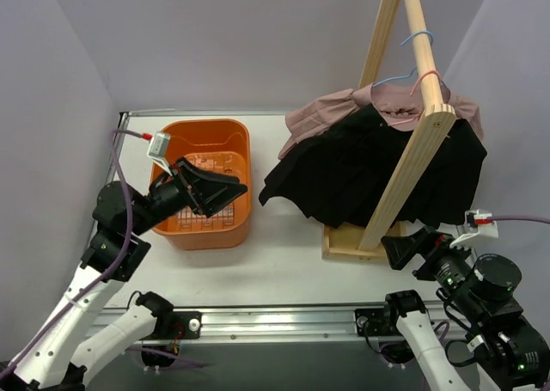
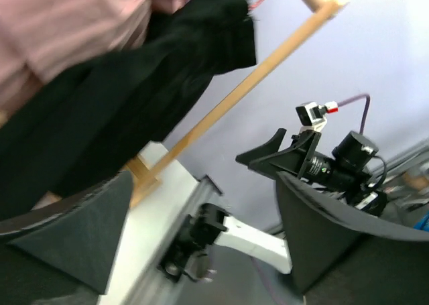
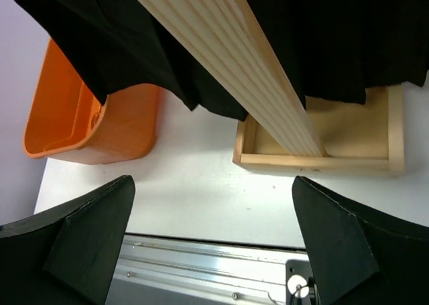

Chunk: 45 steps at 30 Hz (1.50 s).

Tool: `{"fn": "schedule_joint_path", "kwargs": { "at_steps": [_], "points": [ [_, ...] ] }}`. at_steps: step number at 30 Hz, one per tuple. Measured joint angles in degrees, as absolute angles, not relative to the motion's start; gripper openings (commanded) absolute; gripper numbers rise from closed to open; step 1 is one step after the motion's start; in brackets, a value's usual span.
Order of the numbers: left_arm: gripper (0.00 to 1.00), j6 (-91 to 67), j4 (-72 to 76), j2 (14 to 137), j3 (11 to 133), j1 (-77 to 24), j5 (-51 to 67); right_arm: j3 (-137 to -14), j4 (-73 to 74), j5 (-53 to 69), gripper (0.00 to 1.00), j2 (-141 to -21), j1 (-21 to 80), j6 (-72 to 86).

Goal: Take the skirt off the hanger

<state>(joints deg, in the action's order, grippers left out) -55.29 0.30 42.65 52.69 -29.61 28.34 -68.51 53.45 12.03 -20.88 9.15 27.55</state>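
skirt: black skirt (image 1: 369, 172), matte fabric with soft pleat-like folds, hung high on the wooden rack; the hem is draped wide and loose over the rack's base.
skirt, wrist views: seen as a dark folded mass in the left wrist view (image 2: 114, 117) and as a black hem on both sides of the beam in the right wrist view (image 3: 322, 37).
pink garment (image 1: 331, 116): dusty pink, smooth cloth, hung behind the black skirt at the left and back.
hangers: thin wire-like blue hook (image 1: 418, 39) and pink hook (image 1: 430, 80) are caught on the rack's top bar; which one carries the skirt cannot be told.
wooden rack (image 1: 412, 163): pale bare timber, slanted flat beam with grain lines, set into a shallow open box base (image 3: 315, 161).
orange bin (image 1: 210, 234): glossy plastic, rounded rectangular, gridded floor; placed left of the rack, apart from it.
table (image 1: 284, 262): white, smooth, with a metal rail at the near edge.
left gripper (image 1: 230, 193): black wedge-shaped fingers, held above the orange bin; jaws spread wide, nothing held.
right gripper (image 1: 402, 249): held well above the table without touching; jaws released and empty, the beam framed between them.
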Motion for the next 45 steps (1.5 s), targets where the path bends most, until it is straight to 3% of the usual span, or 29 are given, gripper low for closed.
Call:
{"fn": "schedule_joint_path", "kwargs": {
  "at_steps": [6, 11, 18, 22, 25, 45],
  "points": [
    [0.83, -36.2, -6.0, 58.2, 75.7, -38.0, 25.3, -69.0, 56.6, 13.9, 1.00, -20.9, 9.1, 27.3],
    [0.84, -21.0, -13.8, 72.2, 88.5, -39.1, 27.1, -75.7, 58.3, 15.7, 1.00, -21.2, 9.1, 26.7],
    [0.86, -5.9, -19.8, 79.6, 92.4, -39.0, 30.8, -82.5, 58.9, 15.9, 1.00, -21.3, 9.1, 26.3],
    [0.75, -0.6, -20.1, 81.6, 95.9, -38.5, 34.8, -82.8, 59.6, 15.9, 1.00, -21.4, 9.1, 26.7],
    [0.75, 2.0, -20.0, 83.2, 98.6, -37.6, 38.3, -83.4, 60.0, 15.9, 1.00, -21.6, 9.1, 27.1],
    [0.58, 2.6, -19.5, 100.9, 112.0, -37.5, 50.1, -87.7, 61.1, 15.4, 1.00, -21.6, 9.1, 28.4]
  ]
}}
